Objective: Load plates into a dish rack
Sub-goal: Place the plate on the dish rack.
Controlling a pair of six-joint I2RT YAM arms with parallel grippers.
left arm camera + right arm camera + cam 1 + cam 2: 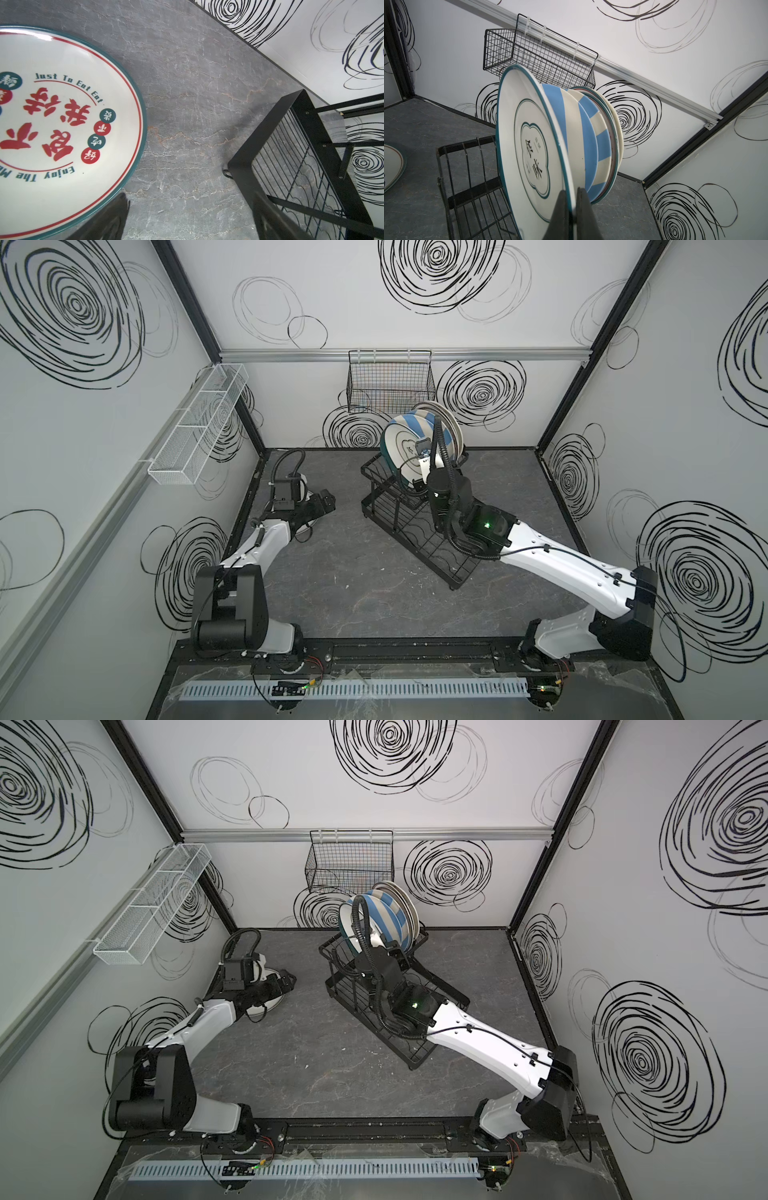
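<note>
My right gripper is shut on the rim of a white plate with a teal rim and black characters. This plate stands upright in the raised upper basket of the black dish rack. Behind it stand two blue-and-cream striped plates and other cream ones. A plate with red characters and a teal-red rim lies flat on the table. My left gripper hovers open beside it, over bare table, one finger overlapping its edge. In the top views, the left gripper lies left of the rack.
A black grid basket hangs on the back wall just above the stacked plates. A long white mesh basket hangs on the left wall. The rack's lower tray lies close to my left gripper. Grey marbled table spreads in front.
</note>
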